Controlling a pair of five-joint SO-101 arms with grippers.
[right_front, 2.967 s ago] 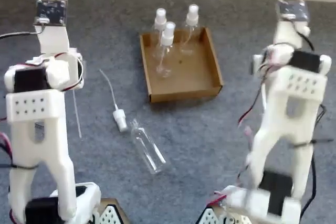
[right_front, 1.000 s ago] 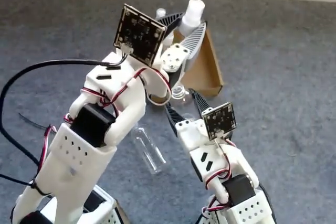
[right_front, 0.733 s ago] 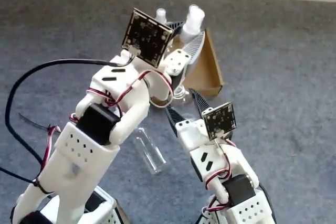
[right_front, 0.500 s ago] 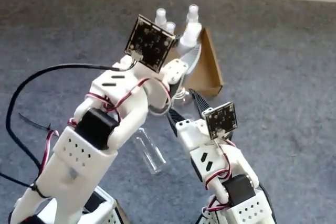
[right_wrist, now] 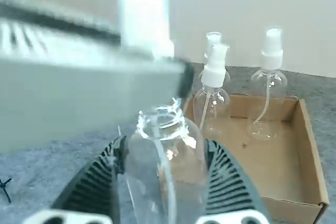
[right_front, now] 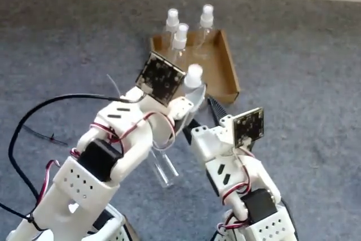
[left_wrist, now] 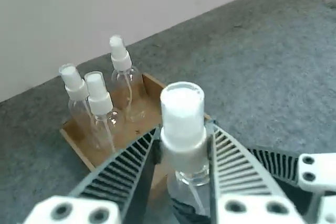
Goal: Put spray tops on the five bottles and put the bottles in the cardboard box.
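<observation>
— One question first: what lies nearest the arm bases?

— Item 1: a clear uncapped bottle [right_front: 162, 167]. It lies on its side on the grey carpet [right_front: 293, 55], between the two arms and partly under the left one.

— State of the right gripper?

— The right gripper [right_wrist: 163, 153] is pressed onto a second clear bottle [right_wrist: 160, 140], one ribbed finger on each side of its body. This held bottle is upright, just beyond the lying one and near the box's near edge. Its threaded neck is open. Whether its base touches the carpet cannot be determined.

— State of the left gripper?

— The left gripper [left_wrist: 182, 136] pinches a white spray top [left_wrist: 182, 111] between both fingers, gripping it by the lower collar. The spray top is upright and directly above the held bottle's neck. Whether it touches the neck cannot be determined.

— What is farther out?

— The cardboard box [right_front: 217, 80], a shallow open tray, sits on the carpet beyond both grippers. Three bottles with spray tops fitted stand upright in its far half. The far-left bottle [right_front: 172, 20] and the nearer bottle [right_front: 180, 36] are just beside each other. The far-right bottle [right_front: 206, 16] stands a little apart, at the far right corner. The near half of the box floor is bare cardboard.
</observation>
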